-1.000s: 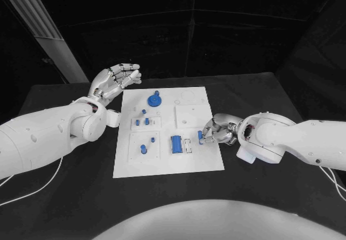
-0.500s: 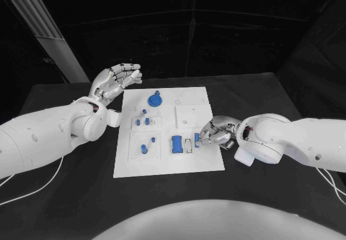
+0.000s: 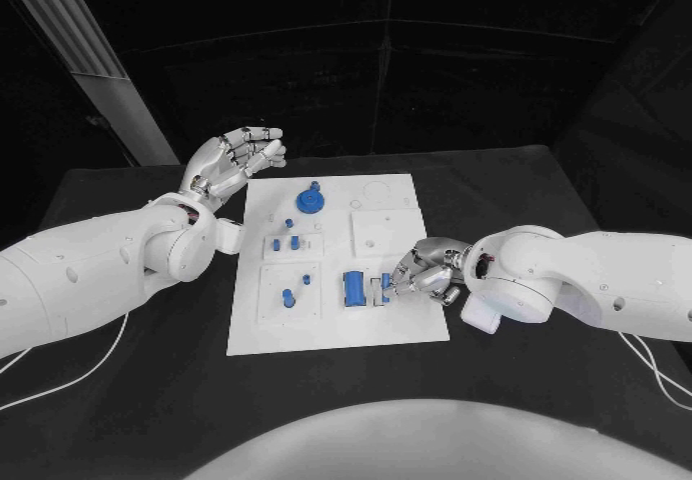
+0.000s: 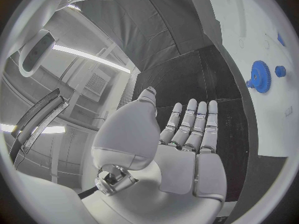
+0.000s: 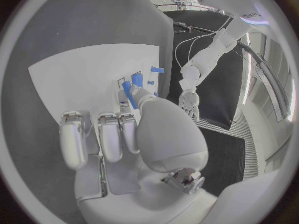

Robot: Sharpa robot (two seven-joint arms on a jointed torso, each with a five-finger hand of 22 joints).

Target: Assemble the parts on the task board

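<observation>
Head view first, working from the left: I am keeping the left hand (image 3: 231, 160) raised off the table at about ten o'clock from the white board (image 3: 389, 322), fingers loosely curled and holding nothing. It is sitting just beside the board's far left corner, near the blue gear (image 3: 309, 199); the left wrist view is showing that same gear (image 4: 259, 76) past the outstretched fingers (image 4: 194, 124).

Moving right across the board, small blue pegs (image 3: 290, 242) are standing in the middle-left blocks, and a larger blue cylinder (image 3: 352, 288) is lying at about five o'clock from the board's centre.

Just beside that cylinder, I am working the right hand (image 3: 421, 272), which is pinching a small blue part (image 3: 387, 283) between thumb and finger, low over the white slot next to the cylinder. The right wrist view is showing the blue part (image 5: 127, 92) at the fingertips, close to the board.

My judgement: I am seating this part now, so I should be lowering it straight and slowly, keeping it square to the slot and not nudging the cylinder, releasing only once it is sitting flush.
</observation>
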